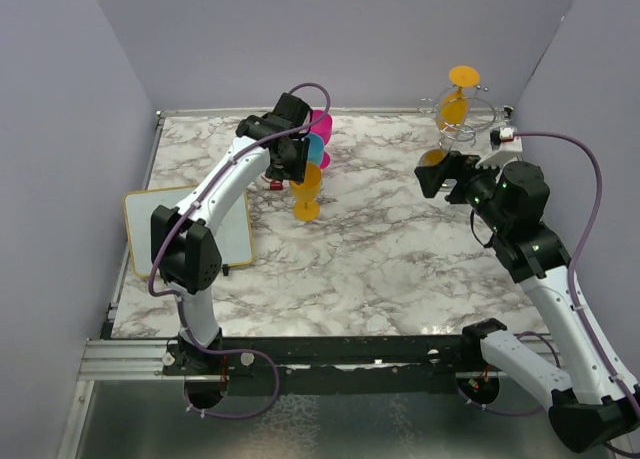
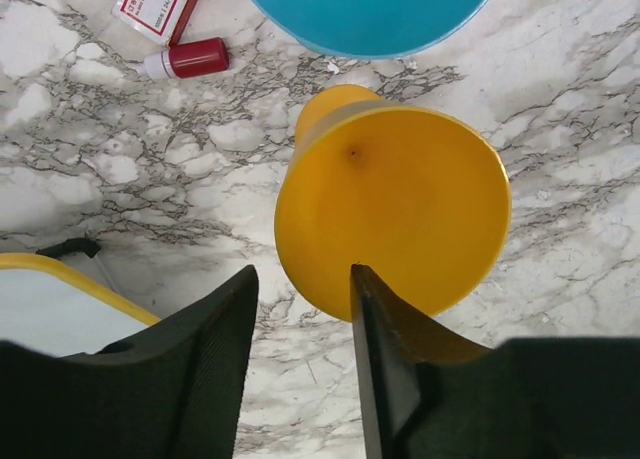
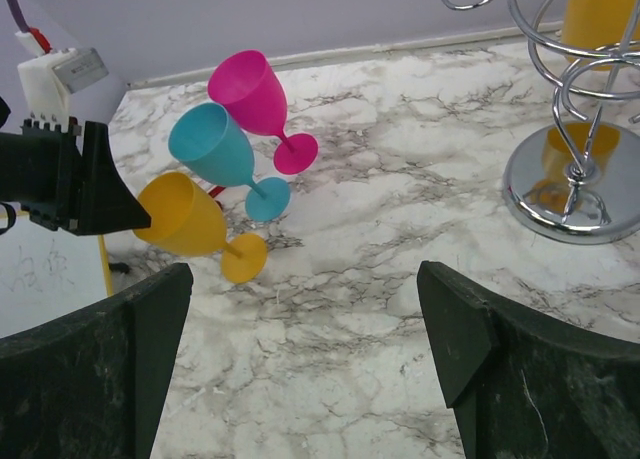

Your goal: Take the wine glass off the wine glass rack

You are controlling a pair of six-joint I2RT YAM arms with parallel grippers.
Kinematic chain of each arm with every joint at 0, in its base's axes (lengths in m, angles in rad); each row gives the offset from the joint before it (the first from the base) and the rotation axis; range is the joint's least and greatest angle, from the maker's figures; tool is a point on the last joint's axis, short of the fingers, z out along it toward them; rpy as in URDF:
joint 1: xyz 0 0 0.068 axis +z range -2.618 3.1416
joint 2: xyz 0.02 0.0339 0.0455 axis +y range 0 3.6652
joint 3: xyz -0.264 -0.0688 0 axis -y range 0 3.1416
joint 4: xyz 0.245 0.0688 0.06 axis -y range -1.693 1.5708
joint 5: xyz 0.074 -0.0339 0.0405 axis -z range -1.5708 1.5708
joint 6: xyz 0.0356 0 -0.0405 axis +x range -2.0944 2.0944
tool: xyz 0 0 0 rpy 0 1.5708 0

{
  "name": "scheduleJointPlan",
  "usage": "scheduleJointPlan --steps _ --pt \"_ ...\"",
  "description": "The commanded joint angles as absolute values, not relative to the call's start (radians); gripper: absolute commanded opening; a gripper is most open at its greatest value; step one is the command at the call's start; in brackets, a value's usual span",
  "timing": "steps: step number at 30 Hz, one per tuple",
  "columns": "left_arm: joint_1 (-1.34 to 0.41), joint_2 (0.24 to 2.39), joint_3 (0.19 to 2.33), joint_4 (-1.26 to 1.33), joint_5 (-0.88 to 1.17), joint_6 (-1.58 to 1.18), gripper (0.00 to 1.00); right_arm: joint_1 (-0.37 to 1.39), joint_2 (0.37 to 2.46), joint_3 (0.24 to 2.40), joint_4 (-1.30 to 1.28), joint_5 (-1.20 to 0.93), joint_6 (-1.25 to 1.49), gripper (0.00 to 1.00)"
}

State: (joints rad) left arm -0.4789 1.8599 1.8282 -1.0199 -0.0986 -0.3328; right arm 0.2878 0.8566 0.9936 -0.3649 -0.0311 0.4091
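Note:
The silver wire wine glass rack [image 1: 462,119] stands at the back right on its round shiny base [image 3: 573,184]. A yellow wine glass [image 1: 455,97] hangs upside down from its arms and also shows in the right wrist view [image 3: 600,9]. My right gripper [image 1: 455,174] is open and empty, just in front and left of the rack, with nothing between its fingers [image 3: 110,349]. Another yellow wine glass [image 1: 307,189] stands upright on the table. My left gripper [image 1: 297,164] is open at its rim [image 2: 300,249]: one finger over the bowl, one outside.
A blue glass [image 3: 215,149] and a pink glass [image 3: 255,94] stand behind the yellow one. A small red-capped bottle [image 2: 190,57] and a label packet [image 2: 160,1] lie next to them. A yellow-edged whiteboard [image 1: 190,234] lies at the left. Purple walls enclose the table.

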Motion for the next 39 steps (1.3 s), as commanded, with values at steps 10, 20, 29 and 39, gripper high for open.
scheduleJointPlan --steps 10,20,29,39 --pt "-0.474 1.47 1.672 -0.854 -0.068 -0.241 0.66 0.285 0.875 1.082 -0.426 -0.046 0.284 0.97" --pt "-0.474 0.985 1.135 -0.178 0.139 -0.222 0.77 0.285 0.947 1.242 -0.531 0.063 0.174 0.97" --pt "-0.486 0.785 0.901 0.013 0.037 -0.178 0.81 0.285 1.2 1.47 -0.564 0.313 0.092 0.98" --pt "-0.569 0.75 0.88 -0.042 -0.078 -0.111 0.84 0.269 1.489 1.711 -0.431 0.469 0.015 1.0"
